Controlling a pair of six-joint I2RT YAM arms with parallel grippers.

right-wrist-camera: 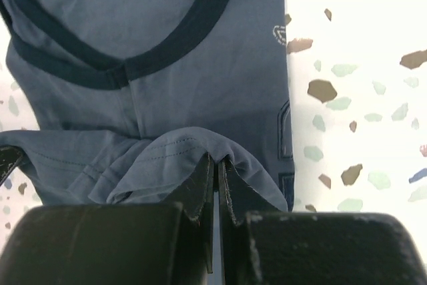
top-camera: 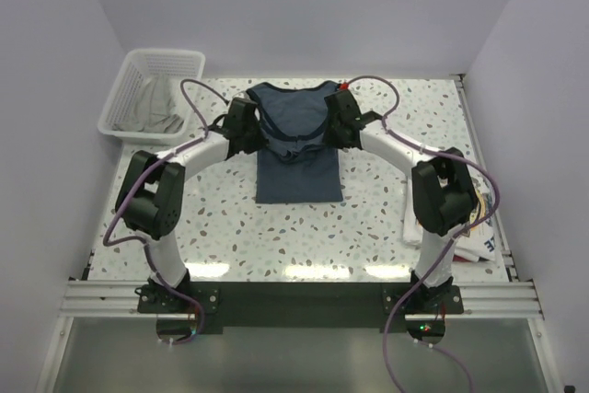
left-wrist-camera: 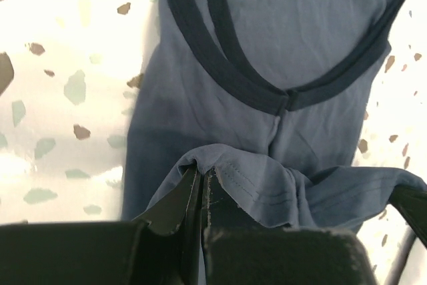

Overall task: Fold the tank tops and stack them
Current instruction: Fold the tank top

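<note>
our left arm (top-camera: pixel 158 192) and right arm (top-camera: pixel 440 192) rise from the near edge, bend at the elbow and reach inward. our left gripper (left-wrist-camera: pixel 201 181) and right gripper (right-wrist-camera: pixel 216 165) each pinch a fold of the blue tank top (top-camera: pixel 299 172), jaws pressed together.

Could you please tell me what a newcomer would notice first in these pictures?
The slate-blue tank top lies mid-table, its hem pinched and raised over its body by the left gripper and right gripper, fingers shut on the cloth. A white mesh basket holding pale cloth sits at the far-left corner, and a white tank top lies by the table's right edge.
</note>
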